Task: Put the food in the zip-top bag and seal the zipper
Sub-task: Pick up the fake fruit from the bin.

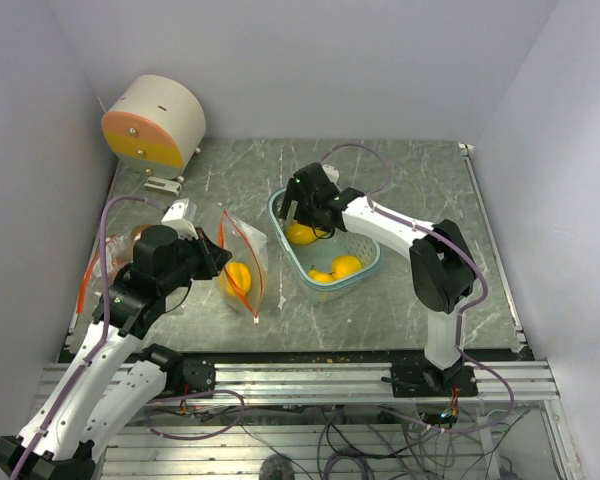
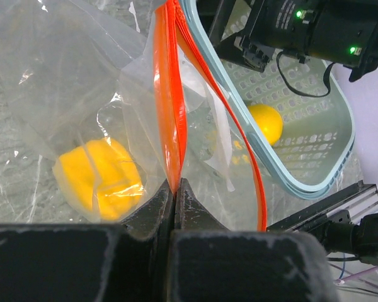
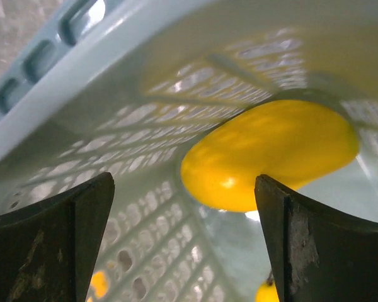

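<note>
Okay, top view: the left pincer is clenched on the rim of a clear plastic zip-top bag. One yellow lemon-like fruit lies inside the bag, just past the fingertips. The right pincer dips into a light-blue perforated plastic basket, directly over one of the three yellow basket fruits. That makes four fruits in all. A cream-and-orange round drum sits well beyond the left pincer on the grey marbled table.

Left wrist: the jaws are shut tight on the bag's orange-red zipper strip. The bagged fruit is to its left. To its right are the basket and the black right arm.

Right wrist: the fingers are spread and hold nothing. One fruit lies ahead between them against the basket wall, and slivers of two more show lower down.
</note>
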Controlling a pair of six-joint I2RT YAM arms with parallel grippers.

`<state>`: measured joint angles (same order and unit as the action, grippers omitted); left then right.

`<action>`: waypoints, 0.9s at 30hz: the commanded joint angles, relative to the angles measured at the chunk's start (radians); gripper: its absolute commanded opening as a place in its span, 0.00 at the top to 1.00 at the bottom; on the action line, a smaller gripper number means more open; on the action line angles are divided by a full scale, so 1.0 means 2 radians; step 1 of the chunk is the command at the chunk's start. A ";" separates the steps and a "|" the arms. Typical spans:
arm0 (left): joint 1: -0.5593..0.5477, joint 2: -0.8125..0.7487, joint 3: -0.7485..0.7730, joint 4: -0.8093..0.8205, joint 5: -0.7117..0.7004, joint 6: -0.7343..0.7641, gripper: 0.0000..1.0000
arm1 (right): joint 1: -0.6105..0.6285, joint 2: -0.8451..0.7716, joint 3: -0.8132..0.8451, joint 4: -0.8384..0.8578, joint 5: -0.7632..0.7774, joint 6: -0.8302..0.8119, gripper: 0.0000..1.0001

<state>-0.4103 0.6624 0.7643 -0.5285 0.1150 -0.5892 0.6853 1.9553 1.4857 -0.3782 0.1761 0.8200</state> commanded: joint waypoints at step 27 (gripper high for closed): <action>-0.001 -0.003 0.005 0.005 0.023 0.020 0.93 | 0.037 -0.111 -0.059 -0.096 0.140 0.002 0.09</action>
<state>-0.4103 0.6769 0.7647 -0.5423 0.1356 -0.5426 0.7704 1.7103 1.3373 -0.4671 0.3332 0.8658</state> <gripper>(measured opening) 0.072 0.904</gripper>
